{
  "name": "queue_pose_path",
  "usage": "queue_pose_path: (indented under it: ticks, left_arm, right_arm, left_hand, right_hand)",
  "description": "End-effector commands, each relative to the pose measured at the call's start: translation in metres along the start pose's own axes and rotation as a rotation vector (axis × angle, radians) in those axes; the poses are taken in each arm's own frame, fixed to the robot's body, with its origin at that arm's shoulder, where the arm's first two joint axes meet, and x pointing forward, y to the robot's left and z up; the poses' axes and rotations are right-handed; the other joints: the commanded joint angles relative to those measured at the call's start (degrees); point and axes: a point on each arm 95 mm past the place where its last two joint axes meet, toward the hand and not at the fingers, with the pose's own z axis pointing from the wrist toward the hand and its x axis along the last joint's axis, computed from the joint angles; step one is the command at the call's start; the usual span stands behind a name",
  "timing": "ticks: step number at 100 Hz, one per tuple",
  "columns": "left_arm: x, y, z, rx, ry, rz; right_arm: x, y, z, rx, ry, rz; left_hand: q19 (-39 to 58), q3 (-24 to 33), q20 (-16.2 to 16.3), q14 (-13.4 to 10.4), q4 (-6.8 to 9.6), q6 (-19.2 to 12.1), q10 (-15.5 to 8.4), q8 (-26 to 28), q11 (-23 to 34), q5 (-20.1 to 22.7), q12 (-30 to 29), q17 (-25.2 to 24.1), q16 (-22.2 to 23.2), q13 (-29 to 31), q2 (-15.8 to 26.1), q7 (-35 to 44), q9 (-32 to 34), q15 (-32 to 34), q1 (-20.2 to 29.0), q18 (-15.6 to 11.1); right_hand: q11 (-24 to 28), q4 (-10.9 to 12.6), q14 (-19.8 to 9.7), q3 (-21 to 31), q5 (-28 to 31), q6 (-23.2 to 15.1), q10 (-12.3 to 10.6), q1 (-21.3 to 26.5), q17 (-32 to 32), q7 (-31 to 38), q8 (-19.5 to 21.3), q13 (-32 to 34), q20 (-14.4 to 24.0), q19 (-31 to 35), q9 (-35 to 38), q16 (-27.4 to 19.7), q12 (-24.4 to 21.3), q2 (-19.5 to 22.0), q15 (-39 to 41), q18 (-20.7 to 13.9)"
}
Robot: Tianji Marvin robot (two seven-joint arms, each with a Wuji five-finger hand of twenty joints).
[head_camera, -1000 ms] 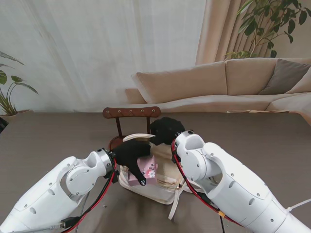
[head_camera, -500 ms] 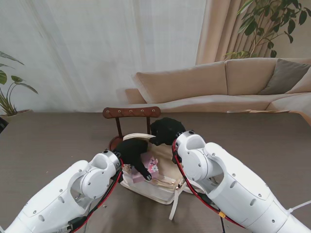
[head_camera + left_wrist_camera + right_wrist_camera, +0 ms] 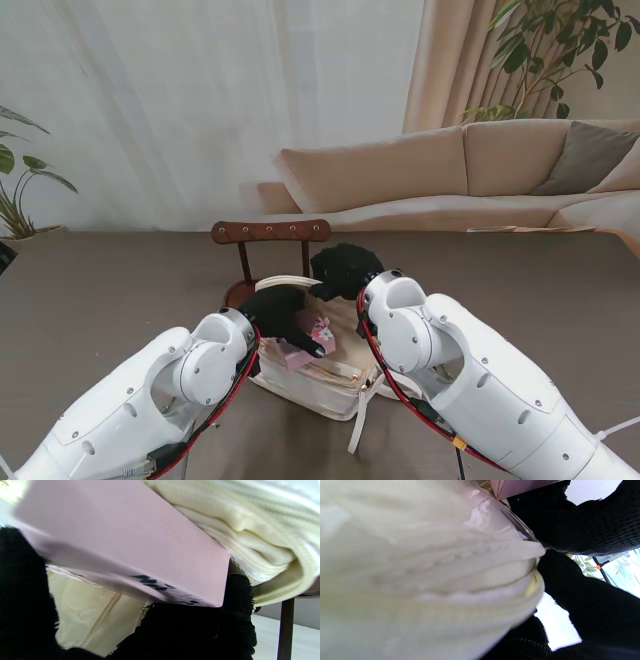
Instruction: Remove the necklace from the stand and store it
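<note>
Left hand point(image 3: 283, 316) fingers opening on pink box point(image 3: 306, 342), lowering into cream bag point(image 3: 318, 385) mouth, frame centre. Right hand point(image 3: 343, 270) gripping bag's far rim, holding it open. Necklace not visible, presumably boxed; wooden stand point(image 3: 270, 232) bare. Storing nearly done; release under way.

Matt pink card box point(image 3: 130, 542), ribbed cream cloth bag point(image 3: 262, 527), glossy dark wooden stand point(image 3: 270, 232).
</note>
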Motion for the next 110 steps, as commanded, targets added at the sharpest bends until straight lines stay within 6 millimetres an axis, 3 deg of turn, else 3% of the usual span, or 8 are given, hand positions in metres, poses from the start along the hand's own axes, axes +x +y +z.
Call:
queue_pose_path:
  ticks: [1, 33, 50, 57, 66, 91, 110]
  left_arm:
    - [0.003, 0.0, -0.001, -0.021, -0.003, -0.014]
    - [0.005, -0.001, -0.004, -0.044, -0.002, -0.043]
    - [0.006, -0.002, -0.006, -0.06, 0.008, -0.047]
    - [0.006, -0.002, -0.007, -0.067, 0.016, -0.045]
    - [0.006, -0.002, -0.007, -0.071, 0.018, -0.041]
    - [0.011, -0.002, -0.007, -0.08, 0.023, -0.013]
    - [0.016, -0.001, -0.004, -0.09, 0.01, -0.012]
  right_arm:
    - [0.003, -0.002, -0.001, 0.016, 0.009, 0.003]
    - [0.002, -0.003, -0.003, 0.02, 0.011, 0.008]
    - [0.002, -0.003, -0.003, 0.022, 0.01, 0.011]
    - [0.001, -0.004, -0.004, 0.023, 0.009, 0.012]
    - [0.001, -0.004, -0.004, 0.022, 0.008, 0.015]
    - [0.001, -0.005, -0.004, 0.025, 0.007, 0.024]
    - [0.001, -0.006, -0.004, 0.028, 0.008, 0.025]
  left_hand:
    - [-2.1, 25.9, 0.1, 2.4, 9.77, -3.5, -0.2, -0.2, -1.2, 2.4, -1.9, -2.6, -2.5, -0.6, 9.2, -1.8, -2.6, -0.4, 5.6, 1.5]
    - [-11.1, 20.2, -4.2, 8.0, 10.02, 0.3, 3.4, -6.5, -6.2, 1.6, -9.1, -9.0, -6.1, -10.4, 11.3, -14.4, -8.4, -7.8, 2.8, 3.6]
    - [-17.3, 18.8, -7.1, 9.7, 10.16, -0.2, 3.8, -8.7, -8.2, 1.2, -12.5, -11.6, -8.5, -15.6, 12.0, -16.7, -11.7, -10.6, 2.5, 4.0]
    - [-19.7, 18.1, -8.1, 10.6, 10.24, -1.7, 3.1, -9.6, -8.7, 0.7, -13.7, -13.4, -9.6, -18.4, 12.4, -17.5, -13.3, -11.8, 2.4, 4.1]
    - [-21.7, 17.3, -8.9, 12.3, 10.37, -3.0, 3.9, -10.3, -9.4, 0.9, -15.0, -14.0, -10.5, -20.3, 12.7, -17.9, -14.5, -12.7, 2.3, 5.4]
    - [-24.5, 17.0, -10.2, 13.6, 10.45, -3.7, 4.7, -11.1, -9.4, 2.1, -17.2, -14.0, -11.4, -22.5, 13.0, -18.1, -14.5, -13.4, 1.9, 6.3]
    - [-26.7, 14.7, -11.1, 14.3, 9.7, -0.7, 5.7, -13.3, -9.7, 0.1, -18.6, -15.3, -12.4, -25.2, 14.7, -20.2, -16.6, -14.4, -0.4, 6.2]
  right_hand:
    - [4.1, 0.9, -6.5, 4.4, 2.0, -1.8, 1.8, 2.3, 23.4, 1.2, 1.0, 1.5, 2.1, 3.2, 5.0, 0.9, 0.7, -0.5, 3.1, -1.1]
    - [4.2, 0.9, -6.6, 4.4, 2.1, -1.8, 1.8, 2.3, 23.4, 1.2, 1.1, 1.5, 2.0, 3.2, 5.0, 0.9, 0.8, -0.6, 3.3, -1.1]
    - [4.3, 0.9, -6.6, 4.5, 2.1, -1.8, 1.8, 2.3, 23.4, 1.2, 1.2, 1.5, 2.1, 3.2, 5.0, 1.0, 0.8, -0.6, 3.4, -1.2]
    - [4.3, 0.9, -6.6, 4.5, 2.1, -1.8, 1.8, 2.3, 23.4, 1.2, 1.2, 1.5, 2.1, 3.2, 5.0, 1.0, 0.8, -0.6, 3.4, -1.2]
    - [4.3, 0.8, -6.5, 4.5, 2.2, -1.8, 1.8, 2.3, 23.4, 1.1, 1.2, 1.4, 2.1, 3.2, 5.0, 1.0, 0.8, -0.7, 3.5, -1.1]
    - [4.4, 0.8, -6.5, 4.5, 2.2, -1.7, 1.9, 2.3, 23.4, 1.1, 1.2, 1.5, 2.1, 3.2, 5.0, 1.0, 0.8, -0.7, 3.5, -1.1]
    - [4.4, 0.8, -6.5, 4.6, 2.3, -1.7, 1.8, 2.3, 23.4, 1.0, 1.2, 1.5, 2.1, 3.3, 5.0, 1.1, 0.8, -0.7, 3.6, -1.1]
